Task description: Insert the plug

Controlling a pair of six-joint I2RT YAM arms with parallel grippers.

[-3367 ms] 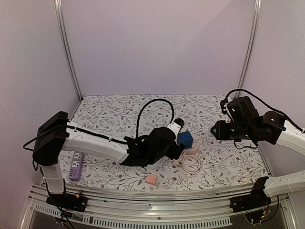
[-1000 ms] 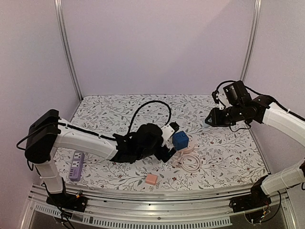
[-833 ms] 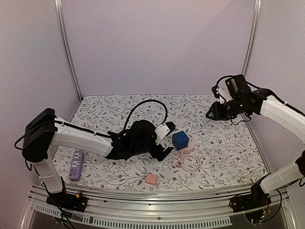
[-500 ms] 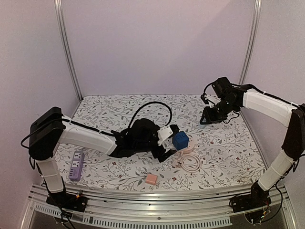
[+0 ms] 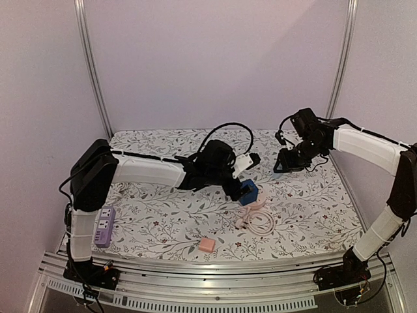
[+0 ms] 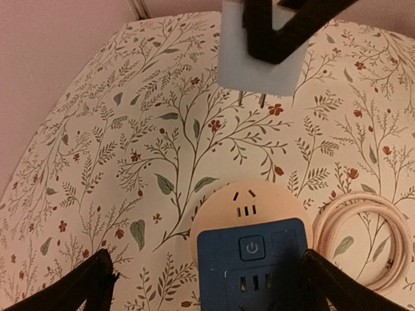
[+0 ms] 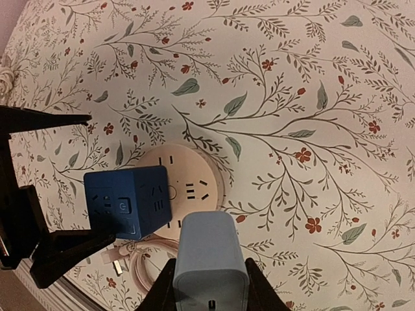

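The left arm has swung in over the blue cube socket (image 5: pixel 248 191). The left gripper (image 6: pixel 206 265) now stands spread wide and holds nothing, with the cube between its fingers, probably to brace it against the coming push. The right gripper (image 7: pixel 209 282) is clamped tight on the plug (image 7: pixel 207 249), whose prongs point down past its fingertips. The plug hangs above the table just beyond the cube and the round socket base (image 7: pixel 194 172) under it, not yet lined up.
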